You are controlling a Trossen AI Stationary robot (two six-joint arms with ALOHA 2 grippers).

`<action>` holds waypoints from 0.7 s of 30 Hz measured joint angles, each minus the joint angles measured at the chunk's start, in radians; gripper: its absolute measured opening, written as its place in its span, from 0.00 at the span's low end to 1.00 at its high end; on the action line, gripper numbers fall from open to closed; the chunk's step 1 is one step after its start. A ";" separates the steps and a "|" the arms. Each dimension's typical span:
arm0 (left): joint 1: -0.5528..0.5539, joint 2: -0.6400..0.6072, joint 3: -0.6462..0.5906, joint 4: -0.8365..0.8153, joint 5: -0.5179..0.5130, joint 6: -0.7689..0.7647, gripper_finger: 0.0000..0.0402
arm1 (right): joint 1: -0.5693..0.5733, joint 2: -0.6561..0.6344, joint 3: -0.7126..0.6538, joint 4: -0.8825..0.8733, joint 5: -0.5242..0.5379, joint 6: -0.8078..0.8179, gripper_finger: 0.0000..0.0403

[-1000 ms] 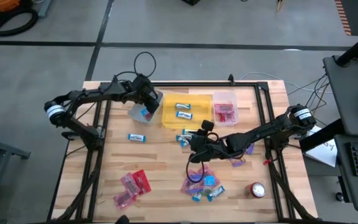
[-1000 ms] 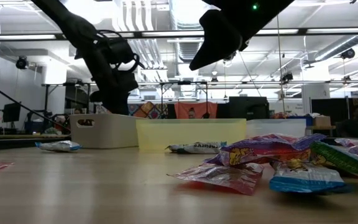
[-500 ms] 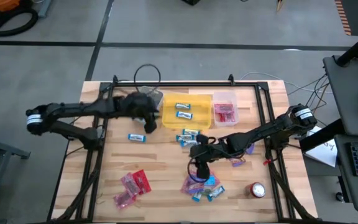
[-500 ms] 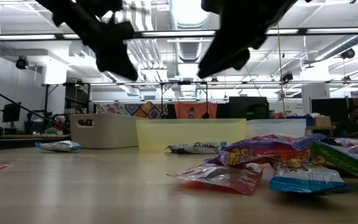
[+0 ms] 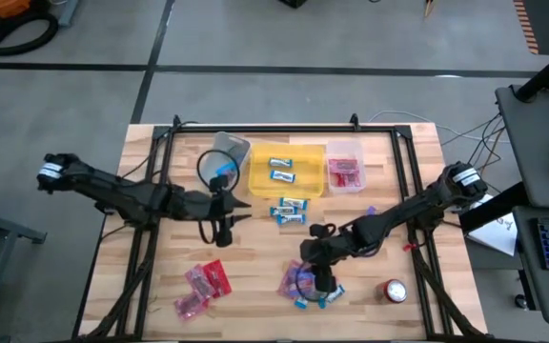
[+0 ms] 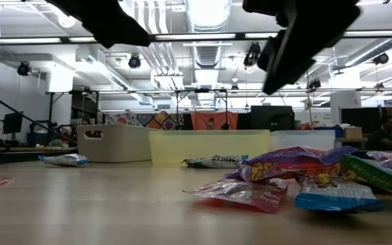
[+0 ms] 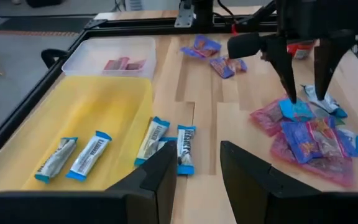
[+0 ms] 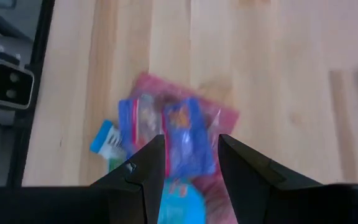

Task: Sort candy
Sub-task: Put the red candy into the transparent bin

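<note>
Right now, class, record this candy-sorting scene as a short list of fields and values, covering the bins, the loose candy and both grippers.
yellow bin: two blue-and-white candies inside
clear bin: red-pink candies inside
white bin: far left of the row
mixed pile: near edge, blue, purple and red-pink wrappers
red-pink pile: near left, on bare wood
left gripper: open, empty, mid-table
right gripper: open, above the mixed pile
red can: near right

A wooden desk is filling the middle, a black frame running along its edges. A yellow tray is sitting toward twelve o'clock, a clear bin just beside it at its three o'clock. A red and silver can is standing at five o'clock.
</note>
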 joint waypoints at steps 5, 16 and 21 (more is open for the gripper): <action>-0.048 0.022 0.000 0.002 -0.005 -0.015 0.27 | 0.026 0.000 0.000 -0.069 0.000 0.111 0.35; -0.059 0.109 0.002 0.027 -0.006 -0.041 0.27 | 0.043 0.003 -0.017 -0.248 0.116 0.167 0.35; -0.059 0.136 0.003 0.028 -0.006 -0.041 0.27 | 0.043 0.003 -0.037 -0.245 0.139 0.048 0.35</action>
